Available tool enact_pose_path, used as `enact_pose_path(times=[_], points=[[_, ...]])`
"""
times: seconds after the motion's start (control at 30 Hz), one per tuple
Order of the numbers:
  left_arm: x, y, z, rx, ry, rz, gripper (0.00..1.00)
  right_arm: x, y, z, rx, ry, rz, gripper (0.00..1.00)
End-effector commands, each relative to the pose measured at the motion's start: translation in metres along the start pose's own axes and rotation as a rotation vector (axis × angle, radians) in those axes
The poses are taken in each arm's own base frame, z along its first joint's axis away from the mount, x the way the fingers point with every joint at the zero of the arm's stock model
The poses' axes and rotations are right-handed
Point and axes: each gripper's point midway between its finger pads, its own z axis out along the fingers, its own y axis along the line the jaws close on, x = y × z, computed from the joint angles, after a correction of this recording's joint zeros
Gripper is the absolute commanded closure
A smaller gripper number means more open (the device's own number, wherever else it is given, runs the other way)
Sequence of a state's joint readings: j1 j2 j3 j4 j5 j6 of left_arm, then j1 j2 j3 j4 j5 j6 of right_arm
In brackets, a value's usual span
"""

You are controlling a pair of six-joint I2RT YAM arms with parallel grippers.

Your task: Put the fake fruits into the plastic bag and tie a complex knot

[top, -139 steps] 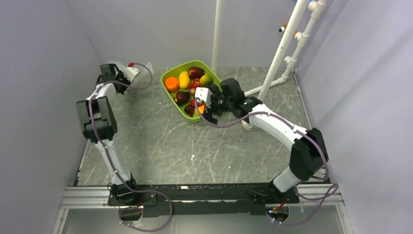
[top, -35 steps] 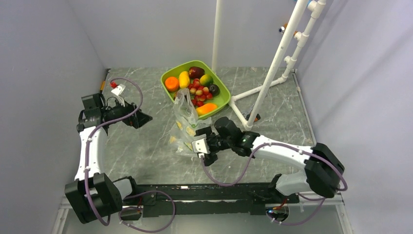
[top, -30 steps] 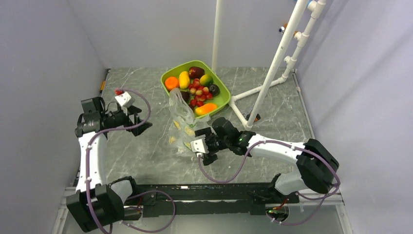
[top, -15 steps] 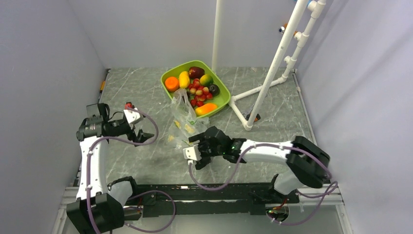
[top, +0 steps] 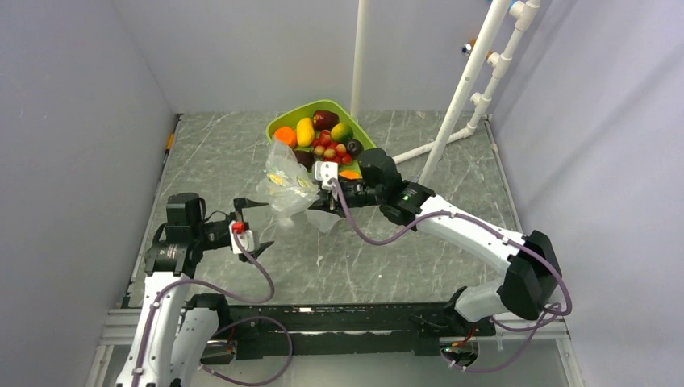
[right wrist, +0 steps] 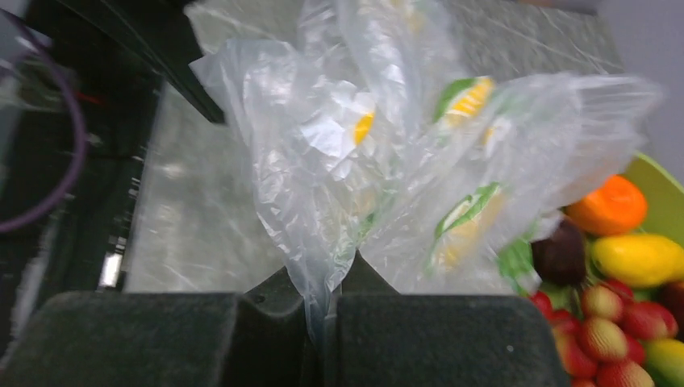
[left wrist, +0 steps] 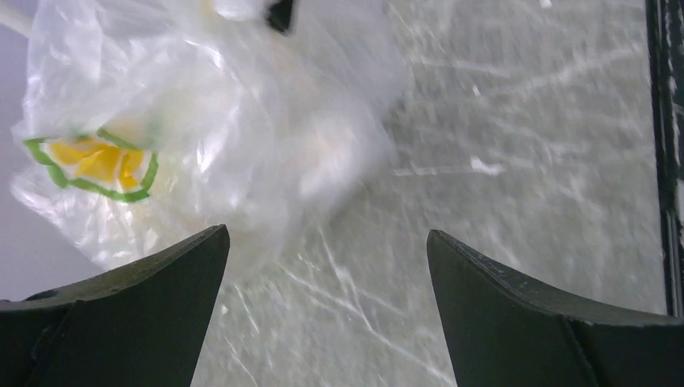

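The clear plastic bag (top: 286, 184) with yellow and green print hangs crumpled above the table, just in front of the lime green tray (top: 310, 107). My right gripper (top: 313, 201) is shut on a pinched fold of the plastic bag (right wrist: 387, 161), which rises from between the right gripper's (right wrist: 327, 286) closed fingers. The fake fruits (top: 323, 137) lie in the tray: an orange (right wrist: 613, 205), a yellow oblong (right wrist: 637, 258), a maroon one and red berries (right wrist: 613, 322). My left gripper (top: 260, 226) stands open and holds nothing, left of the bag and below it. In the left wrist view the bag (left wrist: 202, 121) hangs just beyond the left gripper (left wrist: 327, 242).
A white PVC pipe frame (top: 452, 105) stands at the back right, and a single white pole (top: 359, 56) rises behind the tray. Grey walls close in the marble-patterned table (top: 379, 258) on three sides. A black rail runs along the near edge.
The right gripper has shut on the bag and lifted it up and back toward the tray. The left arm has swung right and nearer, toward the bag, now open.
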State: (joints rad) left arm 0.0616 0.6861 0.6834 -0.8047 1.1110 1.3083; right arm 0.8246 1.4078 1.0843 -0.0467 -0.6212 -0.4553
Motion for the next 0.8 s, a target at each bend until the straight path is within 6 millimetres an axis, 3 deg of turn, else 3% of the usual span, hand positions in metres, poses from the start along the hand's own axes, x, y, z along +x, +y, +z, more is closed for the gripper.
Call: enact_pose_path(times=[0.0,0.1,0.17,0.33,0.43,0.53,0.57,0.77], points=[[-0.054,0.058,0.010,-0.150,-0.124,-0.027,0.00,-0.019,0.026,-0.006,-0.131,-0.011,0.211,1.00],[-0.069,0.071,0.018,-0.223,-0.171,-0.226,0.00,-0.026,0.012,-0.006,-0.096,-0.028,0.326,1.00],[-0.068,0.075,0.021,-0.301,-0.175,-0.247,0.01,-0.034,0.010,-0.009,-0.114,-0.067,0.425,1.00],[-0.065,0.089,0.030,-0.357,-0.159,-0.357,0.02,-0.056,0.026,-0.017,-0.219,-0.136,0.501,1.00],[-0.038,0.092,0.033,-0.338,-0.044,-0.542,0.42,-0.061,0.027,-0.027,-0.235,-0.150,0.478,1.00],[-0.014,0.098,0.012,-0.330,-0.038,-0.641,0.93,-0.052,0.024,-0.042,-0.216,-0.131,0.503,1.00],[-0.004,0.104,0.001,-0.358,-0.030,-0.655,1.00,-0.048,0.023,-0.048,-0.208,-0.123,0.510,1.00],[0.009,0.102,-0.044,-0.330,-0.012,-0.623,1.00,-0.028,0.016,-0.070,-0.153,-0.079,0.515,1.00]])
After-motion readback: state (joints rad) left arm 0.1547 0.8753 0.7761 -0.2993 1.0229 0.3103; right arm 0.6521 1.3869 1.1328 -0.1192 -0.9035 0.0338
